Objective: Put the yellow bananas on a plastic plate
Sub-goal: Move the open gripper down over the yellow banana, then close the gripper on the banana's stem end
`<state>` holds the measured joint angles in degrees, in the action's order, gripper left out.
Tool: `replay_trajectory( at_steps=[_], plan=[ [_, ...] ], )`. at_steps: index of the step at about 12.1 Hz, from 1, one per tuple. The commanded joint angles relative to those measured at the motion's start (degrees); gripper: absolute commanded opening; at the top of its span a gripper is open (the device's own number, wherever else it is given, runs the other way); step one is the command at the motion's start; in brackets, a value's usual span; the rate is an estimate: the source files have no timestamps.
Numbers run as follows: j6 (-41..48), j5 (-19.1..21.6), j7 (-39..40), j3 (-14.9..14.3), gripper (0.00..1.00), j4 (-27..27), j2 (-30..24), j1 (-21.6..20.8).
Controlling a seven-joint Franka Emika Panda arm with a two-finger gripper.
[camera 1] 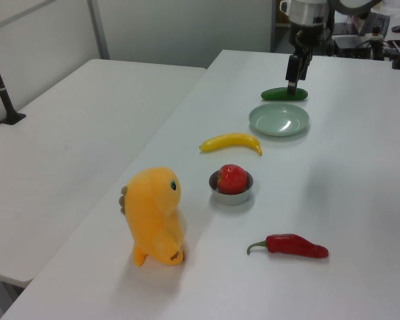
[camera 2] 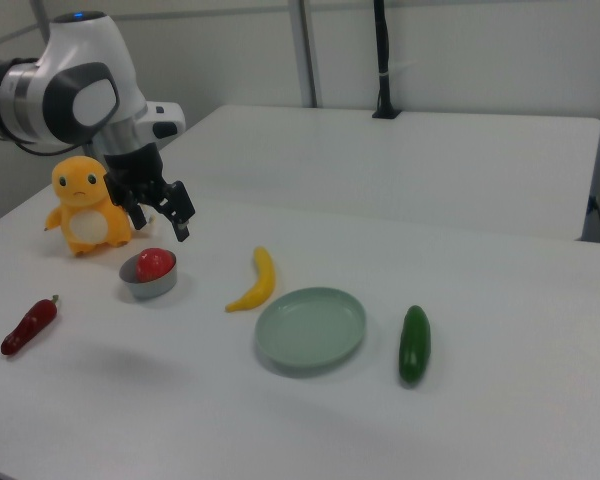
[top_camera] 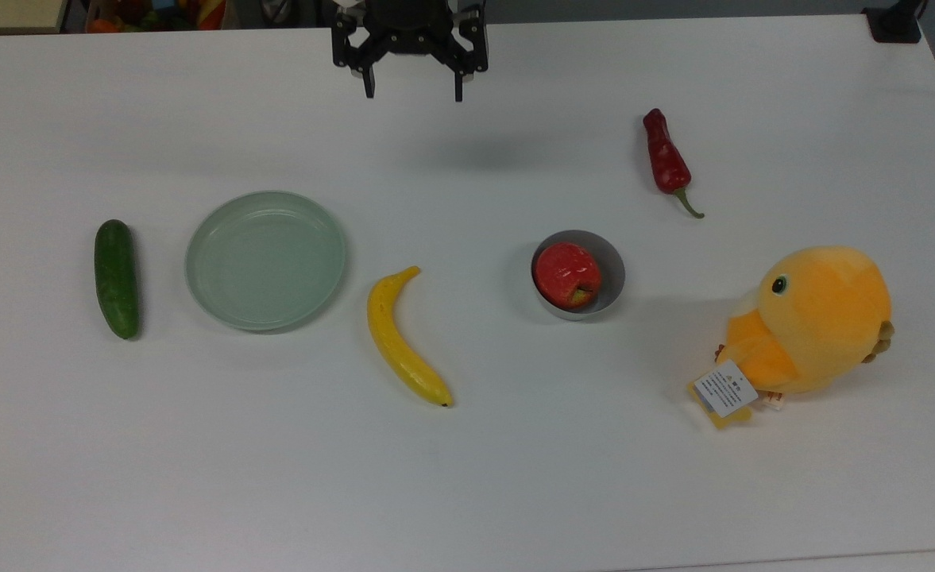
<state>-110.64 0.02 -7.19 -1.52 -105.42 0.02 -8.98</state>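
one yellow banana (top_camera: 403, 340), one pale green plate (top_camera: 265, 260), one dark green cucumber (top_camera: 116, 279), one red chili pepper (top_camera: 667, 161), one small grey bowl (top_camera: 606, 267) with one red apple (top_camera: 566, 275) in it, and one orange plush dinosaur (top_camera: 813, 322) on one white table (top_camera: 467, 485).

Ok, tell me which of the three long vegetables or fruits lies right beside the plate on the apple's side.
The yellow banana: it lies between the pale green plate and the bowl holding the apple. The cucumber is on the plate's other side; the red pepper lies well apart.
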Motion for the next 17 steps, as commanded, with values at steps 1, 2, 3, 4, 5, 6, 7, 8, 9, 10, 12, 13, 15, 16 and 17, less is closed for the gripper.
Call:
replay_trajectory(
  at_steps=[1,2,3,4,5,6,7,8,9,10,12,13,15,16,17],
  plan=[
    [-8.5,0.1,0.4,-0.2,1.0,-1.1,3.6,-0.3],
    [-11.9,0.0,0.4,-0.2,1.0,-1.1,4.7,-0.2],
    [-14.7,-0.3,0.5,-0.2,1.0,-0.5,6.7,-0.2],
    [-18.3,-0.9,1.2,-0.2,1.0,0.7,9.2,0.0],
    [-20.7,-1.0,1.0,-0.2,1.0,2.3,11.6,0.3],
    [-20.9,-1.6,1.1,-0.2,1.0,4.2,13.9,0.4],
    [-21.0,-3.2,1.1,-0.2,1.0,5.8,16.3,0.4],
    [-21.1,-4.7,1.1,-0.2,1.0,6.7,18.3,0.7],
    [-21.4,-5.9,1.1,-0.2,1.0,8.3,20.3,0.8],
    [-21.9,-6.3,1.2,-0.2,1.0,10.0,23.0,0.8],
    [-24.3,-8.9,1.0,-0.1,1.0,12.2,27.4,1.8],
    [-24.4,-10.6,1.1,0.1,1.0,13.7,28.8,2.4],
    [-24.6,-12.5,1.0,0.2,1.0,15.6,32.0,2.6],
    [-24.6,-12.9,1.0,0.2,1.0,16.2,33.1,2.7],
    [-24.7,-13.2,1.0,0.2,1.0,16.3,33.6,2.8]
  ],
)
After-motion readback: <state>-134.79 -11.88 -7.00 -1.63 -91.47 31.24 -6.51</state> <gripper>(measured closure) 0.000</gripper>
